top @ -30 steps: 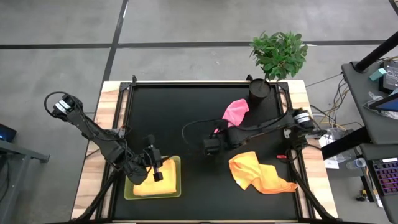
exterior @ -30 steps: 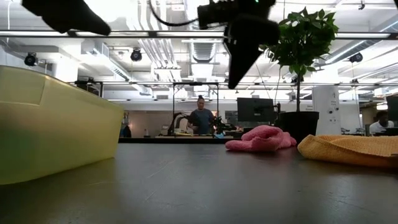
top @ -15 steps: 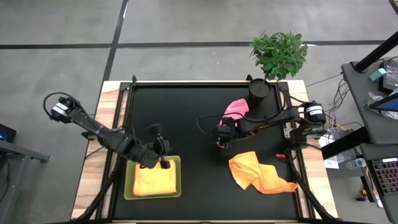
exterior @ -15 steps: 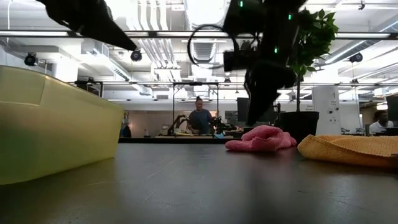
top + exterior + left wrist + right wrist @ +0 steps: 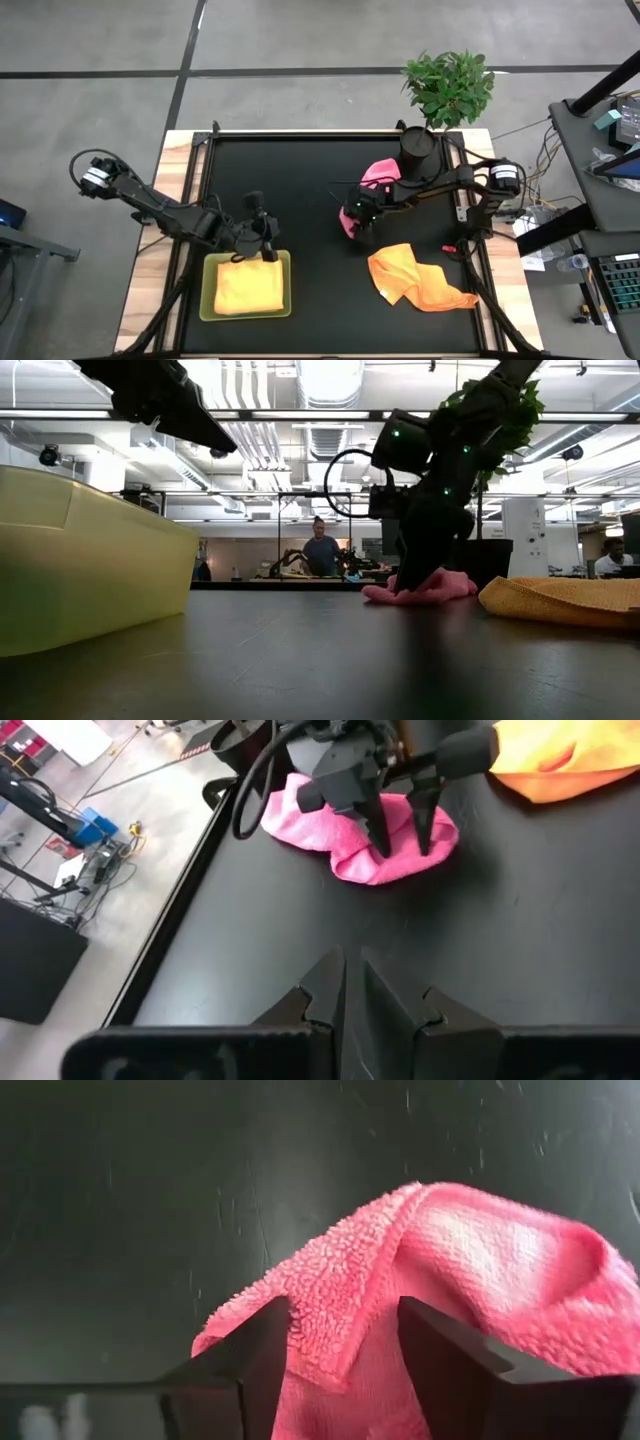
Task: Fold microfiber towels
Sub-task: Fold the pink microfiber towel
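Observation:
A crumpled pink towel point(image 5: 378, 172) lies on the black mat at the far right. My right gripper point(image 5: 402, 838) stands open over the towel's end toward the table's middle, pointing down. An orange towel point(image 5: 415, 280) lies loosely bunched near the right front. A folded yellow towel point(image 5: 248, 288) rests flat in the lime-green tray point(image 5: 205, 300) at the left front. My left gripper point(image 5: 268, 250) hovers shut above the tray's far rim, holding nothing. My right gripper comes down from above with open fingers on the pink towel's end nearest the table's middle. A raised hemmed edge point(image 5: 345, 1330) sits between the two fingers point(image 5: 262, 1350). The towel lies slack on the mat, not lifted.
A dark pot point(image 5: 417, 145) with a green plant stands at the far right corner, just beyond the pink towel. The mat's middle and far left show bare black surface point(image 5: 270, 170). People stand in the room behind the table.
My right gripper has gone toward the pink towel, come down onto it and opened. My left gripper has risen from the yellow towel in the tray and drawn back toward the tray's far rim, staying shut.

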